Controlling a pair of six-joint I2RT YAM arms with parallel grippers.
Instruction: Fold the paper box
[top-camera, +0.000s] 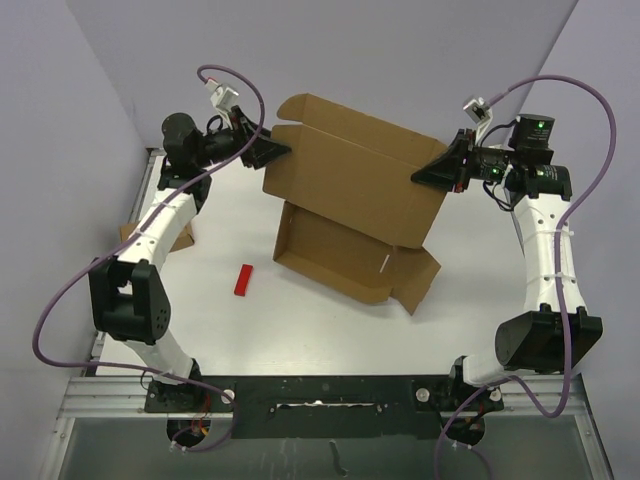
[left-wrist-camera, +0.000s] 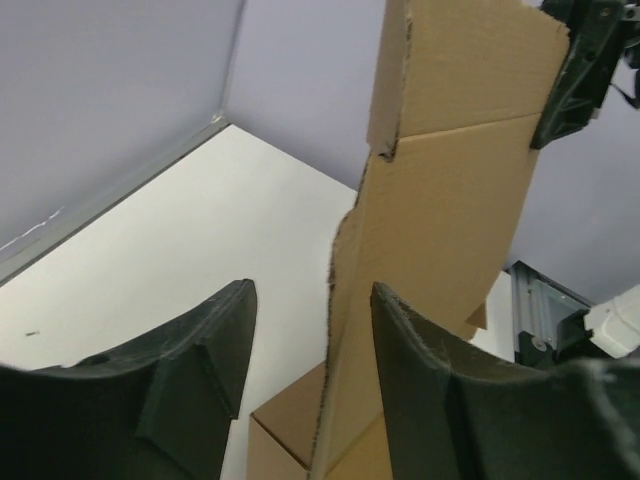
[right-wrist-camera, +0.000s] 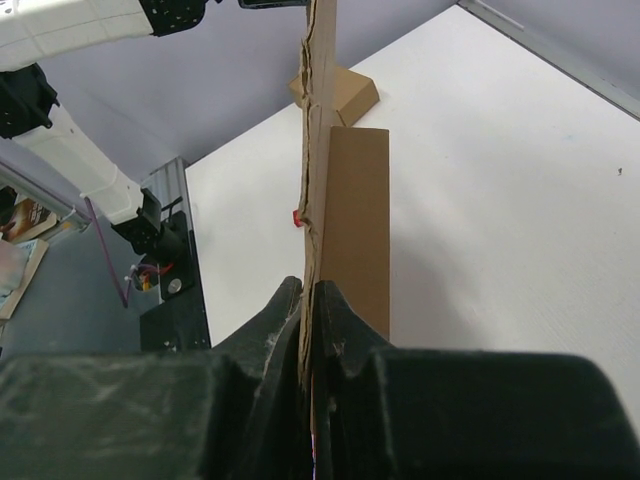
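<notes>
Right end effector (right-wrist-camera: 308, 292) fills the bottom of the right wrist view, clamped shut on an edge of the paper box (top-camera: 350, 185). Box is held up at upper centre of the top view above the white counter (top-camera: 300, 330), one large panel raised, base and flaps hanging below it. Left end effector (left-wrist-camera: 312, 290) open, jaws straddling the panel's opposite edge, cardboard just beside the frame-right finger. Small red block (top-camera: 243, 280) lies lower left of the box, apart.
</notes>
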